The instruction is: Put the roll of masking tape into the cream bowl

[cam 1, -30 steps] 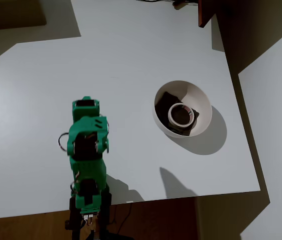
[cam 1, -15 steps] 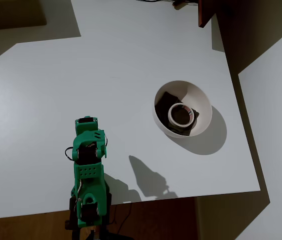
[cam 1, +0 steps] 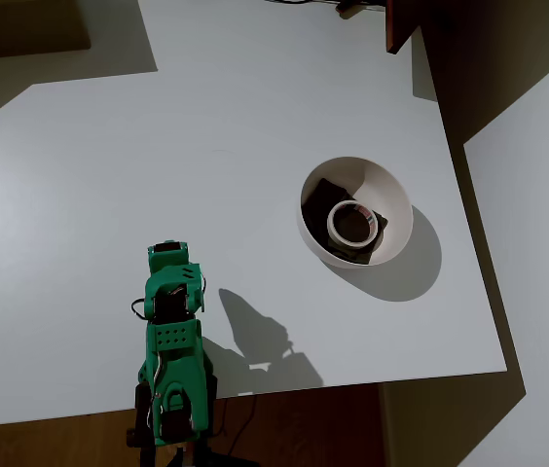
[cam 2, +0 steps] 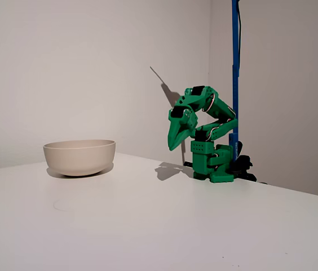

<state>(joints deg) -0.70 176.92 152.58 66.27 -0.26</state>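
On the white table (cam 1: 109,175), right of centre in the overhead view, the cream bowl (cam 1: 391,199) is being shown standing upright. The roll of masking tape (cam 1: 353,224) is lying flat inside this bowl, resting on dark brown pieces (cam 1: 325,191) at the bottom, with reddish print visible on its inner core. In the fixed view, the bowl (cam 2: 80,156) is being seen from the side at the left, and its contents are hidden by the wall.

The green arm (cam 1: 170,350) is being held folded over its base at the lower left edge of the table in the overhead view, well apart from the bowl. In the fixed view, the gripper (cam 2: 174,144) is pointing downward above the table surface, not touching it. Its fingers are being seen as one tapered point, apparently pressed together, with nothing held between them. A blue vertical pole (cam 2: 235,73) is standing just behind the arm.
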